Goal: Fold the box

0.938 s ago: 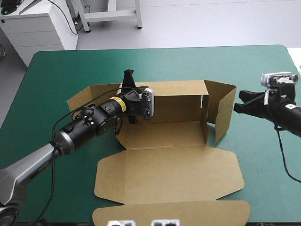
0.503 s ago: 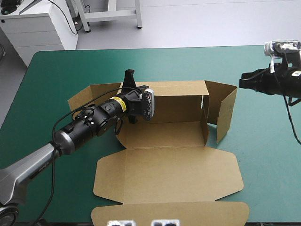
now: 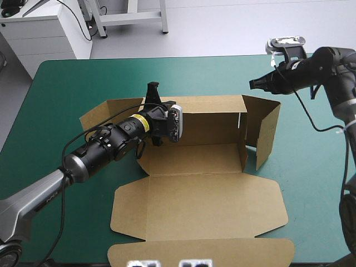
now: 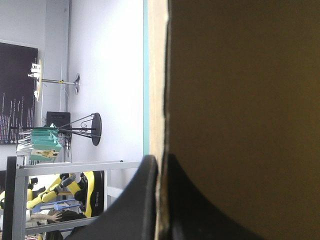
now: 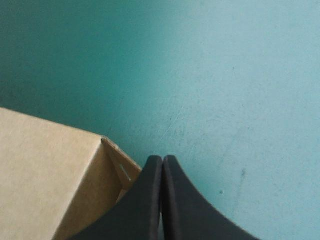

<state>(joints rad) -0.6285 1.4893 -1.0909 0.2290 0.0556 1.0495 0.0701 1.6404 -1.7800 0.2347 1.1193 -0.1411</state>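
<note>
Table (image 3: 61,94) under a teal-green cover carries the box (image 3: 200,203) at its middle: an open tray with a bare brown floor, 2 walls raised, lid flat toward the near edge. Left gripper (image 4: 159,161) pinches the far wall near its left end. Right gripper (image 5: 162,161), fingers pressed together, hovers at the box's far right corner, with open cover beyond it.

Teal-green surface (image 3: 67,83). Pale grey floor (image 3: 233,28) past its far edge. White cabinet (image 3: 39,36) far left of left gripper (image 3: 151,87). Grey metal frame legs (image 3: 133,16) beyond gripper. Even light.
</note>
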